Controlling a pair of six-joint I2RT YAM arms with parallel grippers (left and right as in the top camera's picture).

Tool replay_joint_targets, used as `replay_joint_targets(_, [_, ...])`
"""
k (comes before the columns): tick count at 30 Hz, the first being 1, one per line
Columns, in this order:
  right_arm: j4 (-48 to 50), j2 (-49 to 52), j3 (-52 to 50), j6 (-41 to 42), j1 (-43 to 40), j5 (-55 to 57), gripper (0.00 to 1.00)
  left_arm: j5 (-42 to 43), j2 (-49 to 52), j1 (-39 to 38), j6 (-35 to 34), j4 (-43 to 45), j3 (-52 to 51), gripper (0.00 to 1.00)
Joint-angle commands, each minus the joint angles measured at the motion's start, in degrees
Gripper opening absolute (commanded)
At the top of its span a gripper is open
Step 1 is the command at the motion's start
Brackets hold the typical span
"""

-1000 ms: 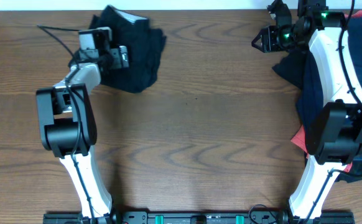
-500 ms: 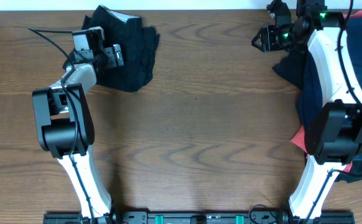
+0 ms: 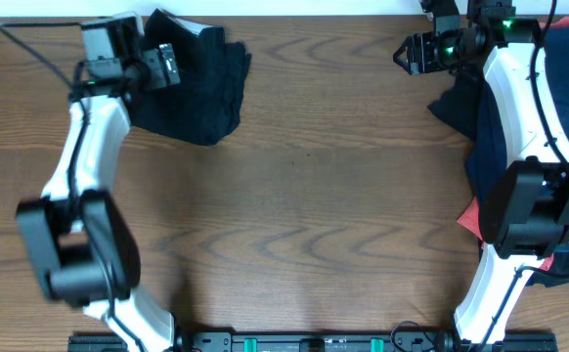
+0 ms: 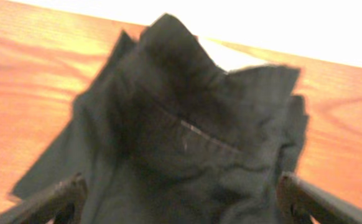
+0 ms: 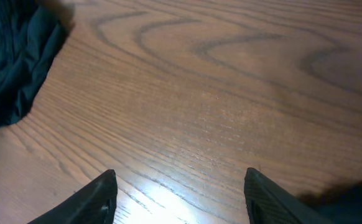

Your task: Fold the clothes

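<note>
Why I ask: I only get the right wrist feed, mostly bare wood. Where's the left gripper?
Observer: At the far left corner of the table. The left gripper is open, with the black shorts lying on the table below it.
Operator: Where are the other clothes?
Observer: Piled along the right edge: navy-blue pieces, with a small red one peeking out nearer the base.
</note>
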Motion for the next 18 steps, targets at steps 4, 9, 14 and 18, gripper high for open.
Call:
replay_joint_targets(4, [-2.1, -5.9, -0.1, -4.4, 0.4, 0.0, 0.70, -0.3, -9.1, -0.2, -1.4, -13.4, 0.1, 0.98])
replay_joint_targets(9, [-3.5, -10.4, -0.1, -5.6, 0.5, 0.9, 0.73, 0.0, -13.9, -1.0, -2.2, -22.7, 0.1, 0.98])
replay_joint_targets(14, [-5.0, -12.3, -0.1, -5.6, 0.5, 0.8, 0.75, 1.6, -13.8, -3.8, 3.9, -23.8, -0.6, 0.98])
replay_joint_targets(18, [-6.2, -12.1, -0.3, -5.6, 1.0, 0.9, 0.76, 1.6, -9.2, -6.1, 10.4, -23.0, -1.0, 0.98])
